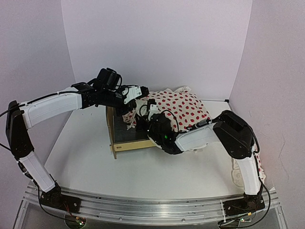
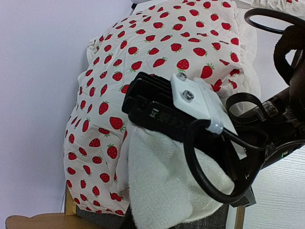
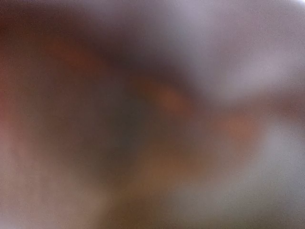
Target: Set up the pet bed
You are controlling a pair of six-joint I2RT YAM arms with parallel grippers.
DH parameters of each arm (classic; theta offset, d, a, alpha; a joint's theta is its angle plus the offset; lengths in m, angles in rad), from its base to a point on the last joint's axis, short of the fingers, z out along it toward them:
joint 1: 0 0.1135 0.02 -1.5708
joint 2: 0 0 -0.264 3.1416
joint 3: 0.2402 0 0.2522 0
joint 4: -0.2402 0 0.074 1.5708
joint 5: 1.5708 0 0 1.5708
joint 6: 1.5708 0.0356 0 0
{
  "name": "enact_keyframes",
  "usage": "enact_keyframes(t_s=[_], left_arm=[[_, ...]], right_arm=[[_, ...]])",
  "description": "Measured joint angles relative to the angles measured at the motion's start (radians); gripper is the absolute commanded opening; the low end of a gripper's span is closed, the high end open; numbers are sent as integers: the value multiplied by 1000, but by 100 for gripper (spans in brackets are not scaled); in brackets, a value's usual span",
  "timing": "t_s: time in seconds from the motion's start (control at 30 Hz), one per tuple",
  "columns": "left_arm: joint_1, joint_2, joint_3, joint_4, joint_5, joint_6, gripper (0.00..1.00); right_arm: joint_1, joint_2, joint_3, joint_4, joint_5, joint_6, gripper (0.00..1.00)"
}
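Note:
The pet bed [image 1: 125, 144] of light plywood with a dark grey base stands mid-table; its wooden edge [image 2: 33, 221] and grey fabric [image 2: 93, 217] show at the bottom of the left wrist view. The white red-dotted duvet [image 1: 183, 109] is bunched over the bed's right half and fills the left wrist view [image 2: 157, 43], its white fleece underside [image 2: 162, 181] turned up. My left gripper [image 1: 130, 113] is over the bed's far end, shut on the duvet's edge. My right gripper [image 1: 142, 120] is pressed into the duvet beside it, its jaws hidden. The right wrist view is all blur.
The right arm's wrist camera and cable loop [image 2: 190, 105] sit close in front of the left gripper. A small red-dotted pillow [image 1: 259, 166] lies at the right, behind the right arm's lower link. White walls close in the table on three sides.

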Motion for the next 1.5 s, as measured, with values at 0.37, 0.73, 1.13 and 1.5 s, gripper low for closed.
enact_keyframes(t_s=[0.37,0.73,1.13,1.5], left_arm=[[0,0,0,0,2,-2,0],[4,-10,-23,1,0,-3,0],[6,-44,-77,0,12,-6,0],[6,-56,-135,-25,61,-30,0]], right_arm=[[0,-1,-7,-17,-39,-16,0],[10,-280,-141,-263,-289,-35,0],[40,-446,-248,-548,-563,-13,0],[55,-375,-233,-707,-664,-25,29]])
